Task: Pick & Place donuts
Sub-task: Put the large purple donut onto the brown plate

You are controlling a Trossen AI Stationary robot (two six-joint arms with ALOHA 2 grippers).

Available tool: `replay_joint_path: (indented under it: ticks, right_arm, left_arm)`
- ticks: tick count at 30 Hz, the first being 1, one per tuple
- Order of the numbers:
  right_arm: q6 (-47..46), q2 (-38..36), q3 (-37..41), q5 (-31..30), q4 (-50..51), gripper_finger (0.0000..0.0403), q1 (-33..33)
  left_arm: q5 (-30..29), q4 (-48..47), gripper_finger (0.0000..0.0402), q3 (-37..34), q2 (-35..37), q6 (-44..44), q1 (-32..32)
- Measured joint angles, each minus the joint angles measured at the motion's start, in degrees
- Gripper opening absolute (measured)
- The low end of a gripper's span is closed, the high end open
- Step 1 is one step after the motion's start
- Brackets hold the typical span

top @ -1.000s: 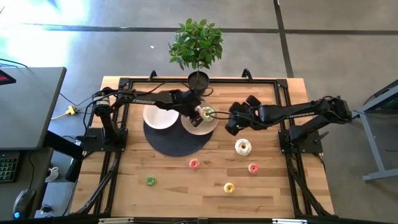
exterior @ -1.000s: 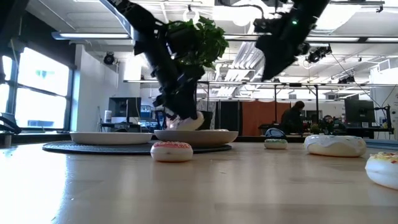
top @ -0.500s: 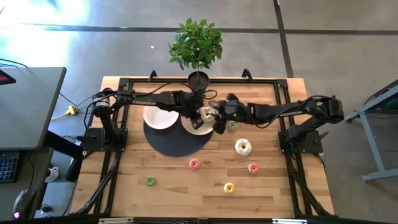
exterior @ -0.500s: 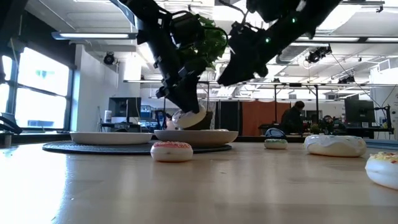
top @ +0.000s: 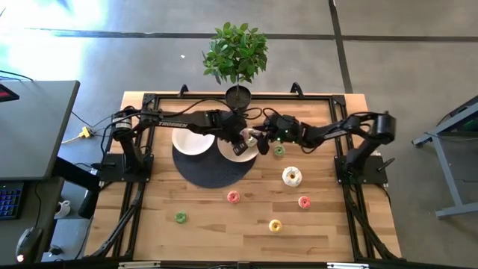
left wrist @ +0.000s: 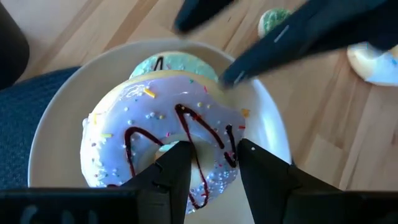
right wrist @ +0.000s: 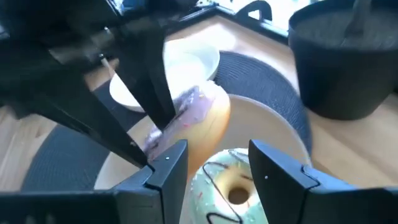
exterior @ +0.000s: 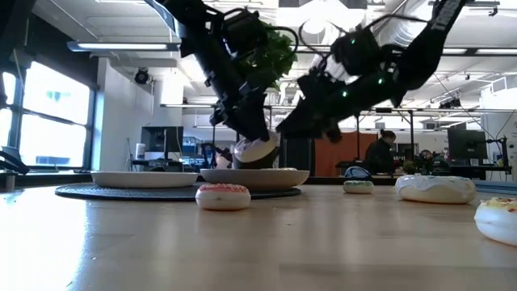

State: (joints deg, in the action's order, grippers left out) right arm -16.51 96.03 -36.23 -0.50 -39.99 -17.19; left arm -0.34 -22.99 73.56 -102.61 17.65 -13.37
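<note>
My left gripper (left wrist: 208, 165) is shut on a donut (left wrist: 161, 130) with pale lilac-pink icing and dark red drizzle, just over the right white plate (top: 237, 155). A pale green iced donut (right wrist: 233, 186) lies flat on that plate behind it. My right gripper (right wrist: 217, 165) is open above the green donut, one finger on each side and clear of it. In the low view it hangs above the plate (exterior: 254, 176). A white-iced donut (top: 291, 176) and several tiny rings lie on the bare wood. My left gripper pinches the near part of the lilac donut's ring (left wrist: 211, 171). One finger (left wrist: 177, 165) is at the hole and the other (left wrist: 255, 165) is outside the rim, coming from above and slanting down. The donut sits tilted in the hold (exterior: 257, 150), its lower edge close over the plate.
A second white plate (top: 190, 140) shares the dark round mat (top: 211, 170). A potted plant (top: 237, 60) stands at the far edge. Tiny rings lie on the table: green (top: 278, 150), pink (top: 233, 196), red (top: 304, 202), yellow (top: 275, 225) and green (top: 181, 217).
My right gripper has swung toward the table's left and dropped from the open wood to above the right plate, close beside my left gripper. That uncovered the tiny green ring on the table. My left gripper and its donut have shifted a little toward the right.
</note>
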Motion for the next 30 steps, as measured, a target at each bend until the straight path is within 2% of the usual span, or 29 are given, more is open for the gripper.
replay_joint_path:
  ticks: [8, 14, 18, 20, 23, 27, 30]
  right_arm:
    - [-1.17, 4.91, -2.51, 0.54, -1.66, 0.0165, 0.0]
    - [-1.33, 4.7, -2.51, -3.35, -0.67, 0.0165, 0.04]
    - [-1.82, 4.7, -2.84, 1.05, -3.38, 0.0165, 0.2]
    - [-3.32, 4.67, -3.39, 1.37, -4.36, 0.0165, 0.97]
    - [-2.55, 4.65, -4.41, -0.06, -3.5, 0.0165, 2.32]
    - [-1.32, 4.63, -5.49, -5.15, -0.02, 0.0165, 3.52]
    - [-1.23, 4.63, -5.51, -5.93, 0.39, 0.0165, 3.48]
  left_arm:
    - [0.17, -0.78, 0.0126, -0.09, 0.0, -0.26, 0.24]
    - [-0.39, -3.1, 0.0126, -0.07, 0.0, 0.46, 0.26]
    - [-1.88, -4.07, 0.0126, -0.07, 0.0, 0.5, 0.33]
    - [-1.92, -3.78, 0.0126, -0.07, 0.0, 0.57, 0.31]
    - [-1.97, -3.93, 0.0126, -0.07, 0.0, 0.62, 0.28]
    - [-2.12, -3.95, 0.0126, -0.07, 0.0, 1.17, 0.28]
    - [-3.04, -4.17, 0.0126, -0.07, 0.0, 2.13, 0.26]
